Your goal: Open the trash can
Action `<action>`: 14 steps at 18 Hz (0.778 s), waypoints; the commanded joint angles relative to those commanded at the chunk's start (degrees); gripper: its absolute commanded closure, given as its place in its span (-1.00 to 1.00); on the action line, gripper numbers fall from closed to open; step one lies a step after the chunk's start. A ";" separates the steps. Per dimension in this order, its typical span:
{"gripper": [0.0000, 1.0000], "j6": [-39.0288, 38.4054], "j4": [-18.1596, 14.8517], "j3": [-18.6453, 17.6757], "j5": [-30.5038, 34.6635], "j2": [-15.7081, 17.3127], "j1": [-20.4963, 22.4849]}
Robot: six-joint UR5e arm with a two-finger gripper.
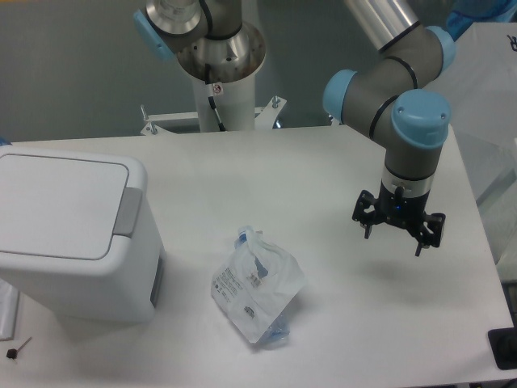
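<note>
The trash can [77, 242] is a large white boxy bin at the left of the table. Its flat white lid [60, 202] lies closed, with a grey push tab [128, 212] on its right edge. My gripper [393, 241] hangs over the right part of the table, far to the right of the can. Its black fingers [367, 231] point down and stand apart with nothing between them.
A small clear plastic bag with blue print [257, 287] lies on the table between the can and the gripper. The arm's white base column [220, 77] stands at the back. A small dark tool [16, 349] lies at the front left corner.
</note>
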 joint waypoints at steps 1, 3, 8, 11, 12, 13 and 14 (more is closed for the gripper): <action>-1.00 0.00 0.00 -0.09 0.00 0.00 0.00; -1.00 -0.18 -0.09 -0.09 0.09 0.00 0.00; -1.00 -9.38 -0.18 0.09 -0.88 -0.35 -0.17; -1.00 -15.62 -0.18 0.26 -5.08 0.09 -1.14; -1.00 -19.47 -0.09 0.18 -7.10 0.26 -1.23; -1.00 -23.69 0.61 0.44 -9.82 0.61 -1.23; -1.00 -27.21 1.05 0.44 -12.89 1.05 -1.40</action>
